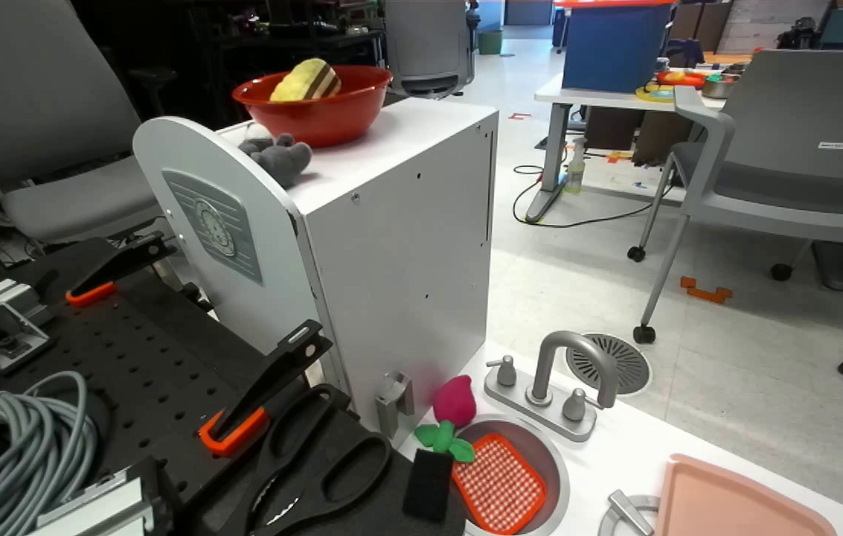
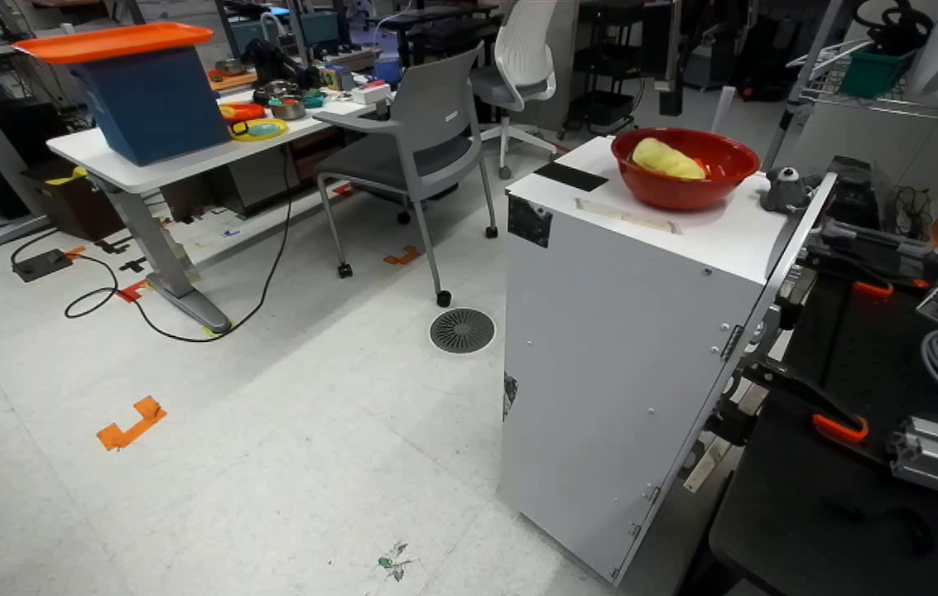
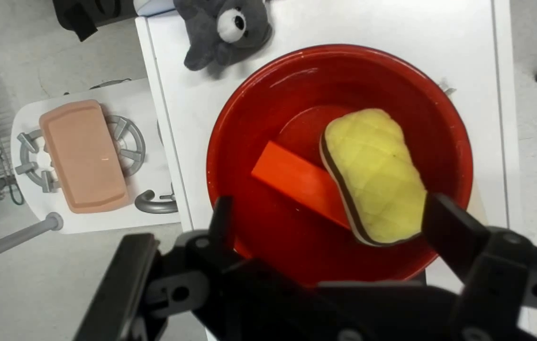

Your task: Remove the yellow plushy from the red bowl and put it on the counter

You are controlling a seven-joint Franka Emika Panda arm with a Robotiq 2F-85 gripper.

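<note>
The yellow plushy (image 3: 375, 175), with a brown-striped side, rests inside the glossy red bowl (image 3: 259, 128). Both exterior views show the plushy (image 1: 306, 80) (image 2: 666, 159) in the bowl (image 1: 317, 123) (image 2: 675, 194), on top of the tall white cabinet. Only the wrist view holds my gripper (image 3: 327, 203); its jaws stand wide apart over the bowl's near half, gripping nothing. The right finger (image 3: 453, 232) overlaps the plushy's lower right edge in the picture; contact cannot be judged. The counter (image 1: 618, 447) (image 3: 128, 102) lies much lower, beside the cabinet.
An orange block (image 3: 292, 177) lies in the bowl, partly under the plushy. Next to the bowl sits a grey plush animal (image 3: 230, 28) (image 1: 283, 158). The counter carries a faucet (image 1: 570, 342), a salmon tray (image 1: 733, 499) and a pink plush (image 1: 455, 402) by the basin. The white cabinet (image 1: 414, 223) rises beside it.
</note>
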